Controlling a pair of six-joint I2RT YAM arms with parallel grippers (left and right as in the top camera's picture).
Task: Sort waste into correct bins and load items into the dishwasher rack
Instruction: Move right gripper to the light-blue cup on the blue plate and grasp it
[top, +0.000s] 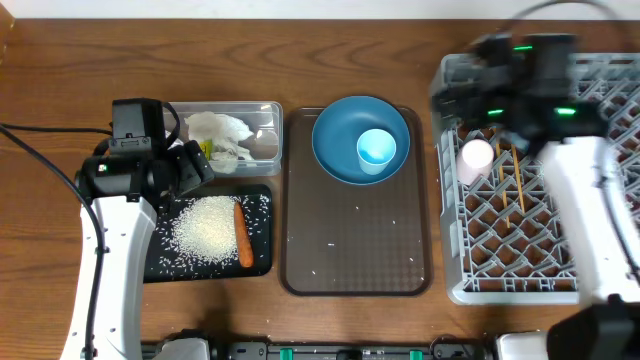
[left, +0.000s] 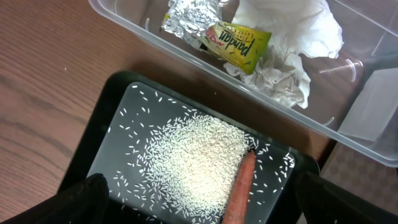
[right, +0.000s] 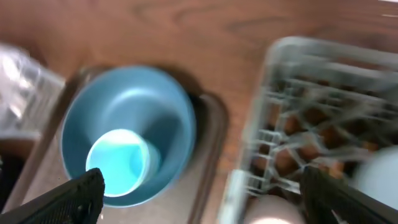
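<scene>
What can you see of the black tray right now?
The black tray is a shallow, glossy rectangle with a raised rim, plastic by its look, lying flat on the wooden table. A heap of white rice fills its middle, with loose grains scattered around. An orange carrot lies along the heap's right side. The clear tub sits close against its far edge; whether they touch is unclear.

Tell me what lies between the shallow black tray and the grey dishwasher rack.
In the overhead view, the dark brown serving tray lies there, carrying a round blue bowl with a small light blue cup inside.
</scene>
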